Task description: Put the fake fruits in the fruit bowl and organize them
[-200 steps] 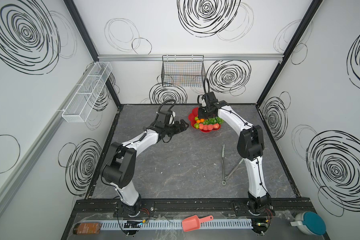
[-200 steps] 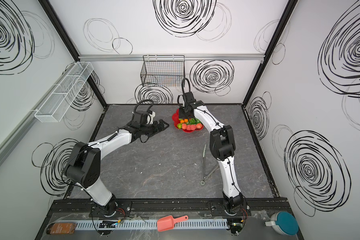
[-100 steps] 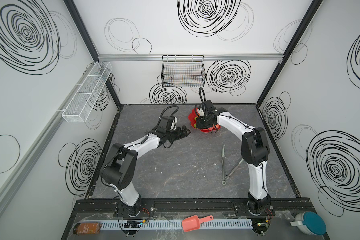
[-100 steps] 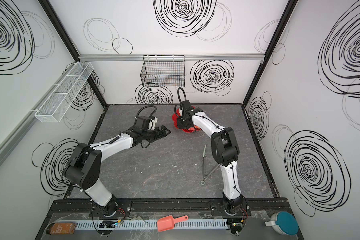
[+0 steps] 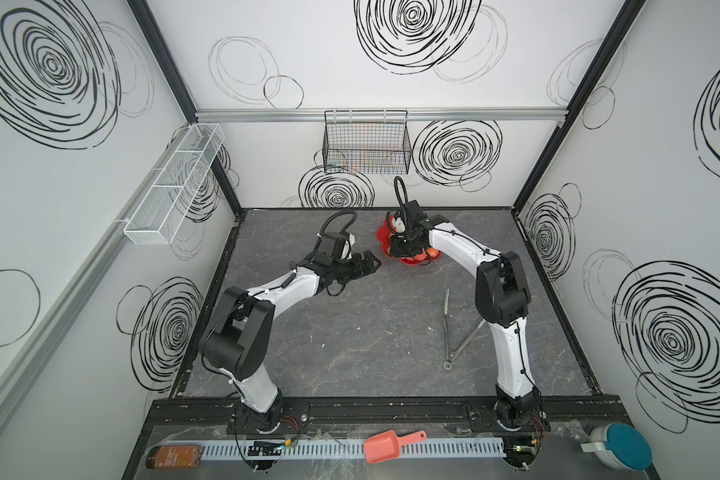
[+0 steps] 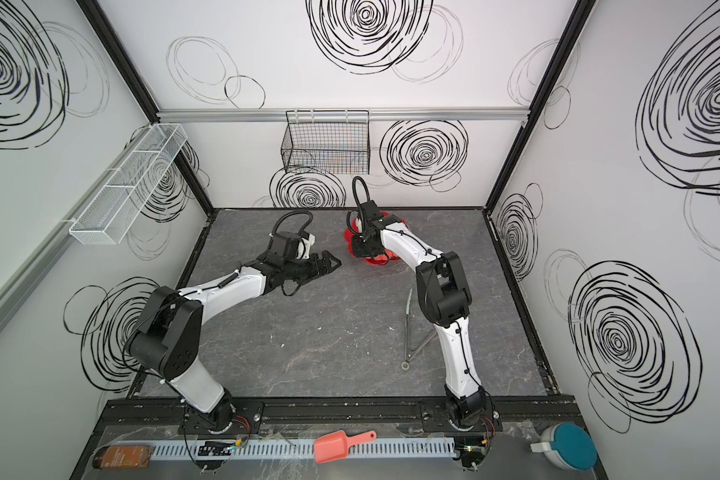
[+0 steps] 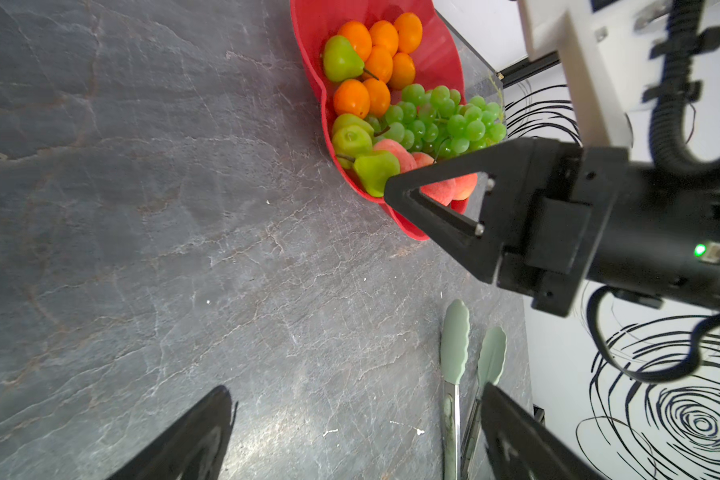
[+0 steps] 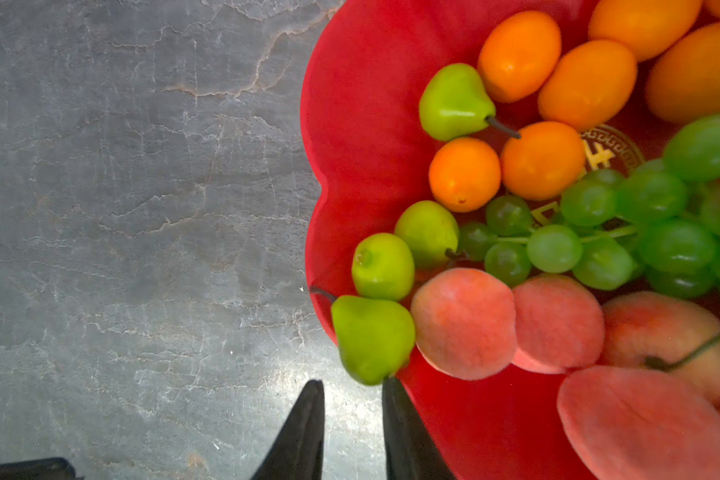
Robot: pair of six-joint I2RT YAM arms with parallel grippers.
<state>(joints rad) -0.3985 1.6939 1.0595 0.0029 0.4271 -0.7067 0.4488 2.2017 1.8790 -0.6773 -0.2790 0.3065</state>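
The red fruit bowl (image 5: 417, 261) (image 6: 352, 227) (image 7: 308, 62) (image 8: 350, 124) stands at the back middle of the table. It holds the fake fruits: several oranges (image 8: 543, 160), pears (image 8: 373, 338), a bunch of grapes (image 8: 649, 199) and peaches (image 8: 464, 322). My right gripper (image 5: 400, 249) (image 6: 362, 249) (image 8: 353, 384) hangs over the bowl's left rim. It is slightly open and holds nothing. One fingertip is next to the pear on the rim. My left gripper (image 5: 373, 264) (image 6: 334, 262) (image 7: 355, 388) is open and empty, left of the bowl above the table.
Green-tipped metal tongs (image 5: 447, 328) (image 7: 454, 332) lie on the table right of centre. A black wire basket (image 5: 366, 145) hangs on the back wall and a white mesh rack (image 5: 175, 183) on the left wall. A salmon scoop (image 5: 391, 444) lies on the front ledge.
The right gripper has come forward and down over the bowl, covering most of the fruits in both top views. The left gripper has shifted slightly toward the front.
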